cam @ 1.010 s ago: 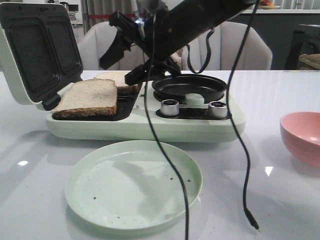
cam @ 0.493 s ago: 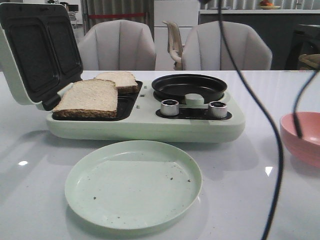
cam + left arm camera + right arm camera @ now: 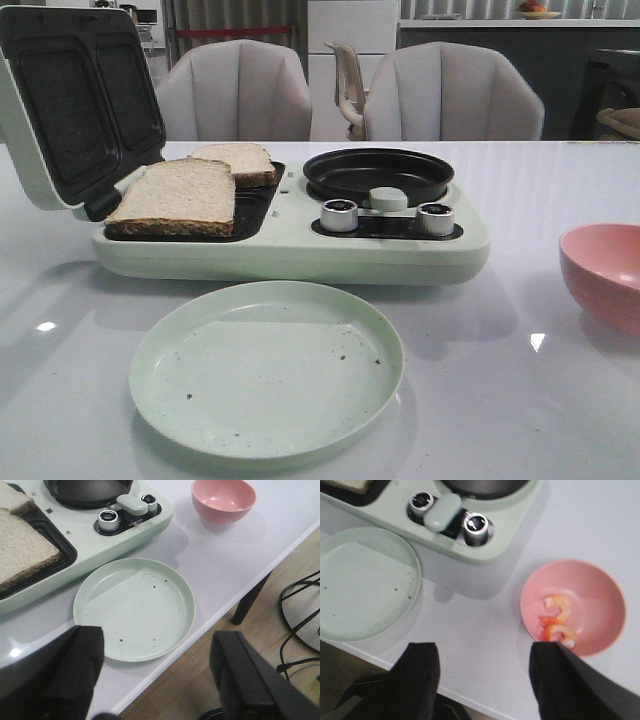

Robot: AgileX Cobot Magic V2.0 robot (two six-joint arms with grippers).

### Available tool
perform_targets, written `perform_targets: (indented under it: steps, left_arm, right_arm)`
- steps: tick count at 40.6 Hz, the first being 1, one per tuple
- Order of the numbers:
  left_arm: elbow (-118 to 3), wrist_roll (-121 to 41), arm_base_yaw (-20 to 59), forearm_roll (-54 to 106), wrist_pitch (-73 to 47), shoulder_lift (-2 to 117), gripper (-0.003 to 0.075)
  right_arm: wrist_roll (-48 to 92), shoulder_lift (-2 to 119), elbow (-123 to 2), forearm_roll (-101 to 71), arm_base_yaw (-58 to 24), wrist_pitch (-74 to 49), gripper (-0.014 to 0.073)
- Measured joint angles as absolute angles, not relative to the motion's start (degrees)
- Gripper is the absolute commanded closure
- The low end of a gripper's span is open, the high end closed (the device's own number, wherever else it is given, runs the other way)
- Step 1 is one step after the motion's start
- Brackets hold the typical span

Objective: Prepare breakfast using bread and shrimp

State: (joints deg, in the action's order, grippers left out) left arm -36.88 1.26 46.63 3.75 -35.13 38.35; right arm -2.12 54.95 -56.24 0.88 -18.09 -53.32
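Table: white and glossy (image 3: 520, 410), with padded chairs (image 3: 455, 95) seen behind it.
Bread: two slices (image 3: 178, 195) are laid on the opened press (image 3: 280, 250), probably so the lid can be shut on them.
Shrimp: a few pieces (image 3: 559, 622) are kept in a pink bowl (image 3: 600, 587), likely staged for the black pan (image 3: 378, 172).
Plate: pale green (image 3: 265, 365), set before the press, apparently for serving.
Left gripper (image 3: 157, 680): held apart, nothing grasped; bread is seen well beyond the fingers, across the plate.
Right gripper (image 3: 485, 680): spread wide, nothing held; shrimp are seen just ahead of one finger (image 3: 565, 680).
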Motion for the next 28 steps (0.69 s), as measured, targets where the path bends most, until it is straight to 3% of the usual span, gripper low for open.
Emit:
perform_targets:
  steps: [18,28]
  left_arm:
    - [-39.04,1.26,46.5,3.75,-39.12,40.98,0.0229]
    - [-50.09,1.76,46.5,-3.21,-52.13,52.49,0.0326]
  right_arm:
    - [-5.26,44.78,-43.41,2.98,-18.09,-50.68,0.0092]
    - [-5.35,44.78,-43.28,2.98,-18.09,-50.36,0.0092]
